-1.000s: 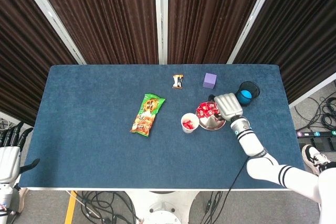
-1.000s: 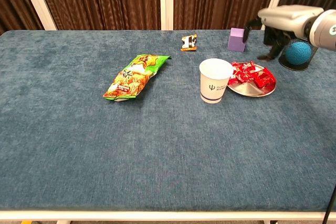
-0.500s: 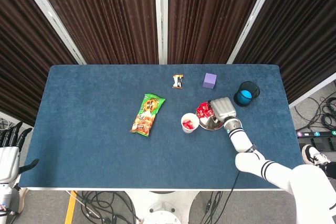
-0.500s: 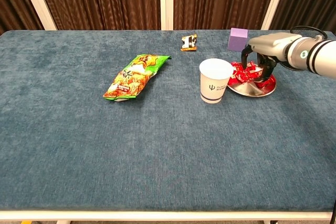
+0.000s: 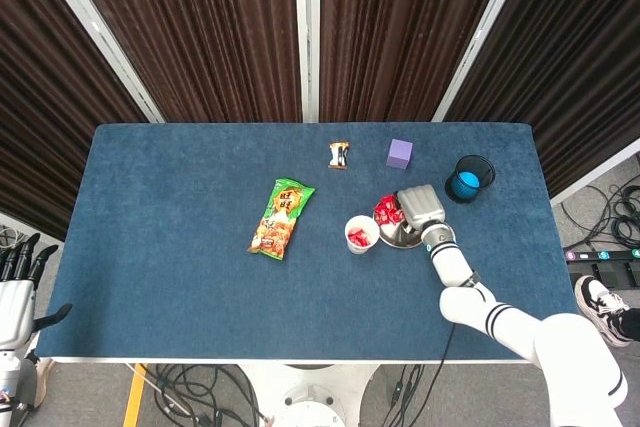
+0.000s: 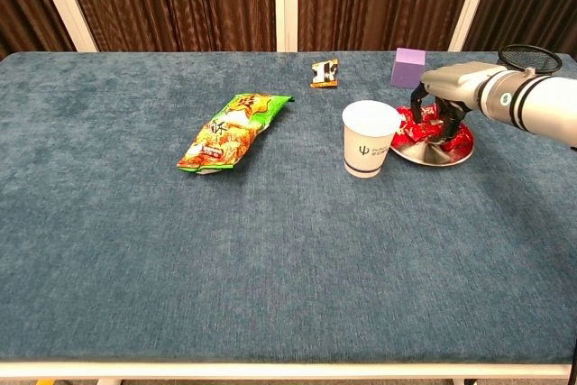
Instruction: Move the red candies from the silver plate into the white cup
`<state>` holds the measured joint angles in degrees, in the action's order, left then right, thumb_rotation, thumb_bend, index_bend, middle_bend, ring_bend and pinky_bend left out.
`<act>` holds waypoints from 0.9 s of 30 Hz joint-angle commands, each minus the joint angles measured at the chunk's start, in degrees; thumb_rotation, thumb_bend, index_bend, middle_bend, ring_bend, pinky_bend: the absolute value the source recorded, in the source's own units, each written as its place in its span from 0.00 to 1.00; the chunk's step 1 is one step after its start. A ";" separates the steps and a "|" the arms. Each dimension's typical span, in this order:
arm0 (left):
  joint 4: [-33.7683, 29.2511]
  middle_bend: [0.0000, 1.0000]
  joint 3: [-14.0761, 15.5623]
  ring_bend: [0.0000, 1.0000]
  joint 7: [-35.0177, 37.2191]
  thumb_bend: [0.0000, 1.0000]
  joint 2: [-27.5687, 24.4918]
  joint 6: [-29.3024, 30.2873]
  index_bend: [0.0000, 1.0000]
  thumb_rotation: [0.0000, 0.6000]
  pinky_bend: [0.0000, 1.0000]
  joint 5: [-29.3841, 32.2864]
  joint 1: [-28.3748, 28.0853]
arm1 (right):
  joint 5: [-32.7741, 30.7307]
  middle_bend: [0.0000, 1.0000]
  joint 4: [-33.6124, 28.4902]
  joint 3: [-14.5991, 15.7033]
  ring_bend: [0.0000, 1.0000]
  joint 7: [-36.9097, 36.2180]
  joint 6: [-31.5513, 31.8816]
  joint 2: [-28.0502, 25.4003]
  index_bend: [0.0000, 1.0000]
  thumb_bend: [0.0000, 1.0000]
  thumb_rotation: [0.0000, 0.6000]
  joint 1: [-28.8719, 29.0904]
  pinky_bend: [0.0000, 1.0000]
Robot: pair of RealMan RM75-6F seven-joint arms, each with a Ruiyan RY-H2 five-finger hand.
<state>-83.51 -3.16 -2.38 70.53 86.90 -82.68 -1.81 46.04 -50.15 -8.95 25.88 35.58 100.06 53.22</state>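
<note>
The silver plate (image 6: 439, 156) lies right of the white cup (image 6: 369, 138), with red candies (image 6: 408, 127) piled on it. In the head view the cup (image 5: 361, 234) holds a few red candies. My right hand (image 6: 448, 96) hangs over the plate, its fingertips (image 6: 445, 123) down among the candies; whether one is pinched does not show. From above, the right hand (image 5: 420, 208) covers the plate's (image 5: 399, 240) right half, with candies (image 5: 386, 211) showing to its left. My left hand (image 5: 16, 285) is off the table at the lower left, fingers apart, holding nothing.
A green snack bag (image 6: 236, 130) lies left of the cup. A small wrapped bar (image 6: 325, 72) and a purple cube (image 6: 408, 68) sit behind it. A black mesh holder (image 5: 471, 177) with a blue ball stands behind the right hand.
My right hand came left from beside the mesh holder and dropped onto the plate, fingertips now in the candies. The left hand stayed put.
</note>
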 commanded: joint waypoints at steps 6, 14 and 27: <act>0.20 0.12 -0.03 0.10 0.06 0.00 0.14 -0.15 0.21 1.00 0.12 0.15 -0.01 | -0.07 0.99 1.46 -0.25 0.94 0.49 -0.48 0.85 0.54 0.38 1.00 0.29 1.00; 0.18 0.12 -0.02 0.10 0.01 0.00 0.05 -0.04 0.21 1.00 0.12 0.16 0.09 | 4.79 0.99 -8.11 -1.70 0.94 -2.55 4.97 -5.15 0.58 0.39 1.00 -1.45 1.00; -0.08 0.12 -0.25 0.10 -0.14 0.00 -0.12 0.30 0.21 1.00 0.12 -0.31 -0.15 | 16.16 0.99 -32.19 -1.52 0.94 -7.63 12.08 -17.08 0.57 0.39 1.00 -4.67 1.00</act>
<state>-83.59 -3.41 -2.51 70.42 87.20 -82.98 -1.96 61.24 -81.36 -10.72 18.91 47.20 83.42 48.82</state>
